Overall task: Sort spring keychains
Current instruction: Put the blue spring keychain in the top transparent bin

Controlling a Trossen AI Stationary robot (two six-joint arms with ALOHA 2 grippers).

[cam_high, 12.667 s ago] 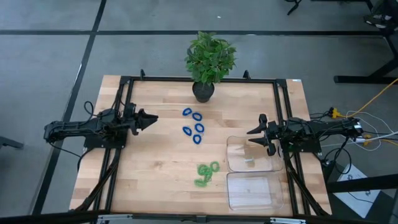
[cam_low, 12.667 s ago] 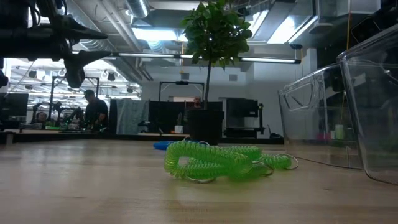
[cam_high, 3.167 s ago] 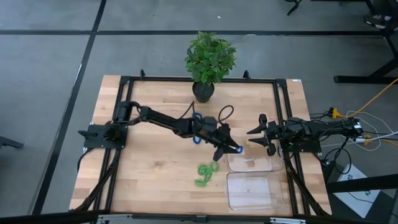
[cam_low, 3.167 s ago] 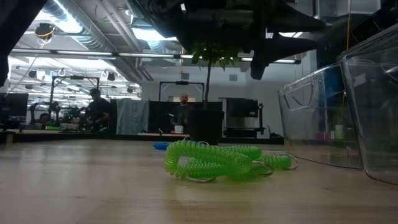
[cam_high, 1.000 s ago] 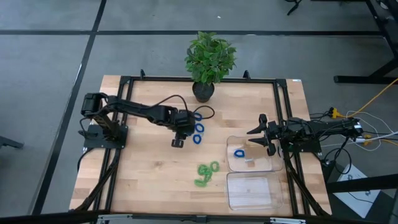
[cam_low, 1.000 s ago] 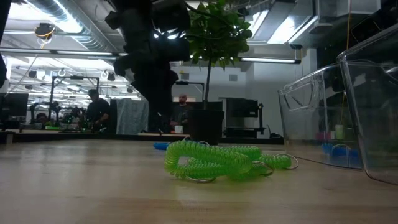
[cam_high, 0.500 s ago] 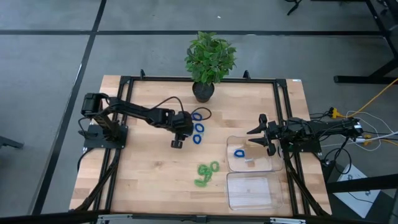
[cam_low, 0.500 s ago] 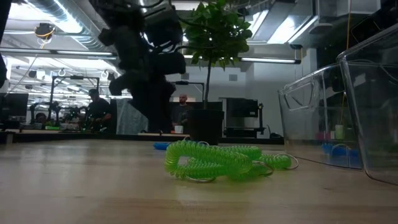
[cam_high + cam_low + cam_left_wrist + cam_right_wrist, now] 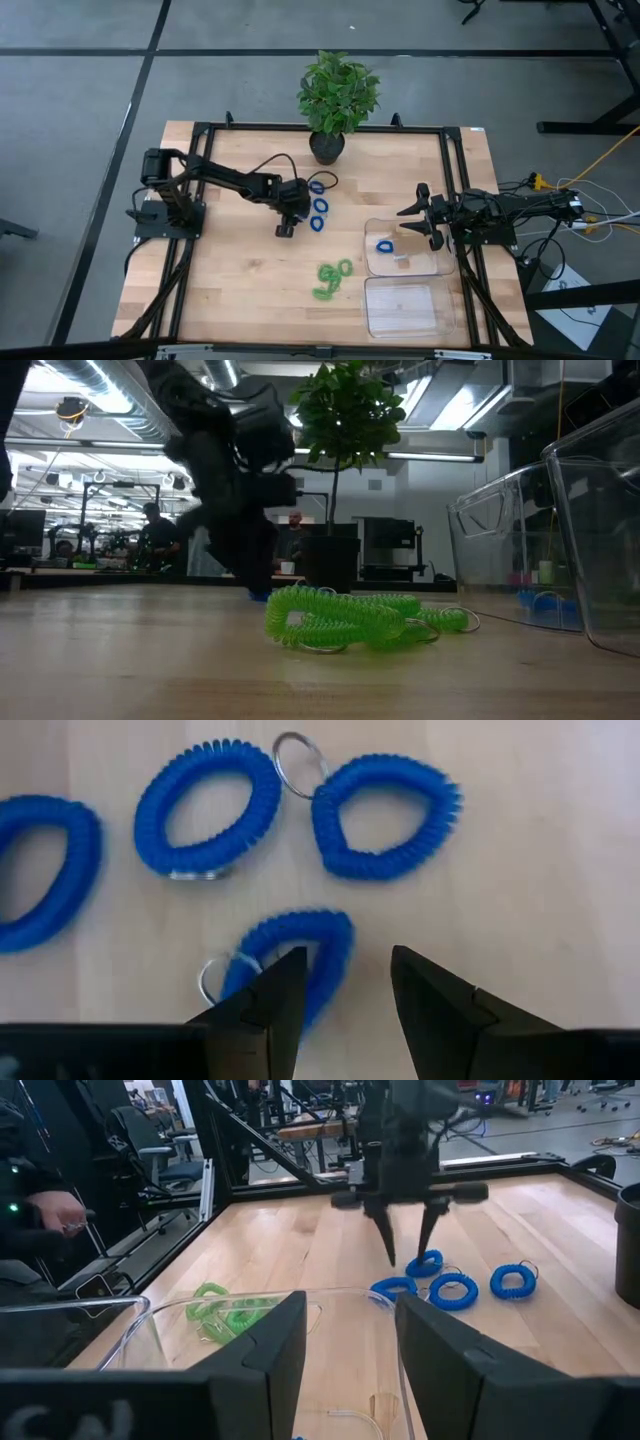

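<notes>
Since a second ago the left gripper point(image 9: 284, 229) has barely shifted, still hanging over the blue spring keychains point(image 9: 319, 205) mid-table with its fingers point(image 9: 280, 982) spread and nothing between them; one blue coil point(image 9: 290, 952) sits right under the tips. Moving right, the green spring keychains point(image 9: 333, 279) are bunched nearer the front, just beside the clear trays point(image 9: 432, 268). One blue keychain point(image 9: 384, 245) already lies in the farther tray. Right gripper point(image 9: 410, 224) waits above that tray's edge, fingers parted and empty.
</notes>
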